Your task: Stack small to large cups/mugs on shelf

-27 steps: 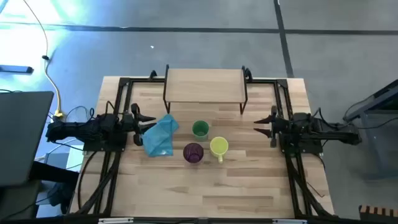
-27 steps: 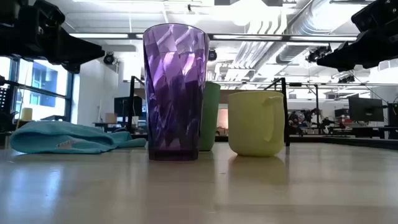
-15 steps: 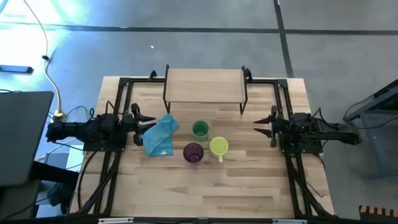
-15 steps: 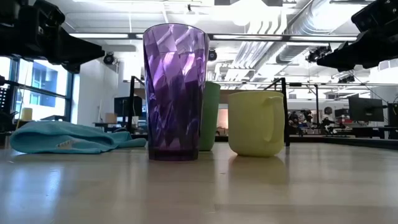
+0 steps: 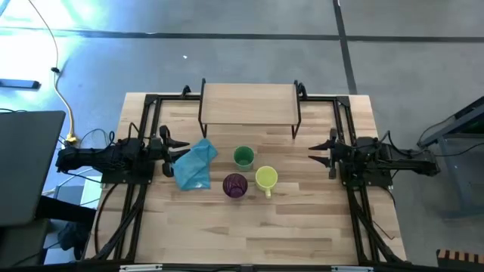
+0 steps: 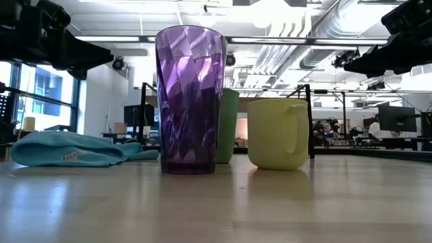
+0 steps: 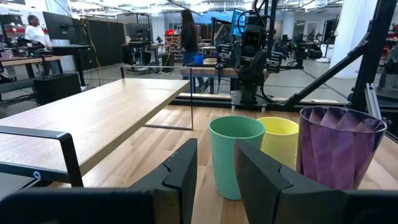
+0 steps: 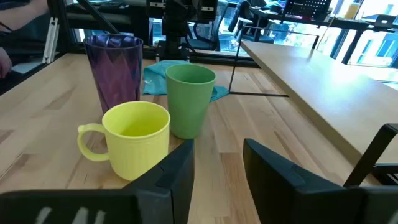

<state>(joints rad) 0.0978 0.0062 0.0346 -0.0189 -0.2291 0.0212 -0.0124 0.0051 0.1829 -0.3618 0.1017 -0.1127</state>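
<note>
High view showed both claws, left claw (image 5: pixel 175 146) and right claw (image 5: pixel 319 151), parted and idle, while the light, rigid, likely slippery purple tumbler (image 5: pixel 235 185) seemed best gripped mid-wall.

The wooden table (image 5: pixel 249 227) carries five items. The shelf (image 5: pixel 249 103) (a light board on thin black legs) stands at the far edge, its top bare. Near the centre, the green cup (image 5: pixel 243 157), purple tumbler (image 5: pixel 235 185) and yellow-green mug (image 5: pixel 266 179) stand upright, close together. A light blue cloth (image 5: pixel 195 166) lies crumpled just left of them.
</note>
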